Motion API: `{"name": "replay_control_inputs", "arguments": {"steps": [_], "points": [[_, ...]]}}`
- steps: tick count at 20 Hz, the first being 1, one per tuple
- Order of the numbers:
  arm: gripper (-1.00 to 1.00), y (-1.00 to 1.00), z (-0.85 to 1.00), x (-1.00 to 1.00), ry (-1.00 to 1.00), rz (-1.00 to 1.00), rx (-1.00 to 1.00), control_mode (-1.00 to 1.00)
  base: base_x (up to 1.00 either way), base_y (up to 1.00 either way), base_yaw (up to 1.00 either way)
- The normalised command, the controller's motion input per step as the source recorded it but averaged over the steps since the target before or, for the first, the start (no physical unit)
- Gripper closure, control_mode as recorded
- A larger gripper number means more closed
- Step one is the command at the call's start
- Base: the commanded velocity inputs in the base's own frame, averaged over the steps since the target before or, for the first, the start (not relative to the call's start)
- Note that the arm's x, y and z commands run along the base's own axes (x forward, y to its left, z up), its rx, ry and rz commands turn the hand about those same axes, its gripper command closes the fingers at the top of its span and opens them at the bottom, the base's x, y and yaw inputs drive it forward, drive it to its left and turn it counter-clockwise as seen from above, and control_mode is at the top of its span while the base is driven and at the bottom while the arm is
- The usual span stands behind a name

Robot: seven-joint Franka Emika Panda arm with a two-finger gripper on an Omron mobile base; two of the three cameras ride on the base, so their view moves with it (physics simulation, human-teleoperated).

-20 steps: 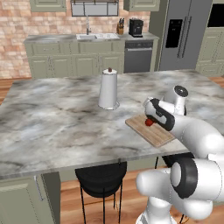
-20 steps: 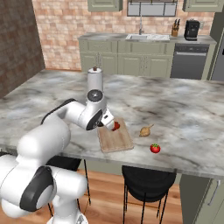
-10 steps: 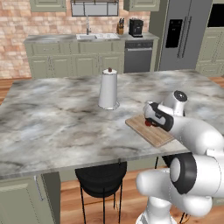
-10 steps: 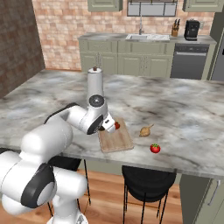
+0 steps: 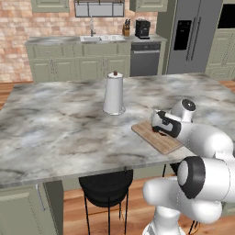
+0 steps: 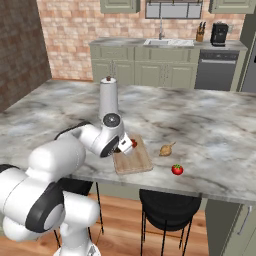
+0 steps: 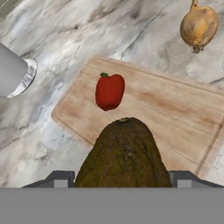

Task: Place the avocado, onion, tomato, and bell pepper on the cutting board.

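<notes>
**Avocado held over the cutting board, pepper already on it**

In the hand view I see the avocado [image 7: 123,155] large and close, seated between the two finger tips [image 7: 59,178] at the bottom edge; the gripper [image 7: 122,179] is clamped on it at roughly half spread. Beyond the avocado lies the cutting board [image 7: 175,118], and the fruit hangs above the board's near portion. Whether it touches the wood I cannot tell.

The bell pepper [image 7: 109,90] rests on the board, just past the avocado, with its short stem pointing away from the camera. The onion [image 7: 199,25] sits on the marble counter [image 7: 87,26], off the board near its far corner. In the right base view the tomato [image 6: 177,169] lies on the counter, well apart from the board [image 6: 135,161] and nearer the camera than the onion [image 6: 166,149].

A white paper towel roll [image 5: 113,94] stands upright on the counter, near the board's [image 5: 153,137] other side.
</notes>
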Motion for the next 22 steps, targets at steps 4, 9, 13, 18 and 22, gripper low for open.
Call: {"name": "replay_control_inputs", "arguments": {"steps": [4,9,13,18,22], "points": [[1.00,-0.07,-0.13,0.13,0.00,0.00,0.00,-1.00,0.00,0.00,0.00],[1.00,-0.01,-0.12,0.13,0.00,0.00,0.00,-1.00,0.00,0.00,0.00],[1.00,0.00,-0.15,0.18,0.00,0.00,-0.03,-1.00,0.00,0.00,0.00],[1.00,0.00,-0.14,0.20,0.00,0.00,-0.01,-1.00,0.00,0.00,0.00],[1.00,0.00,-0.22,0.12,0.00,0.00,-0.02,-1.00,0.00,0.00,0.00]]}}
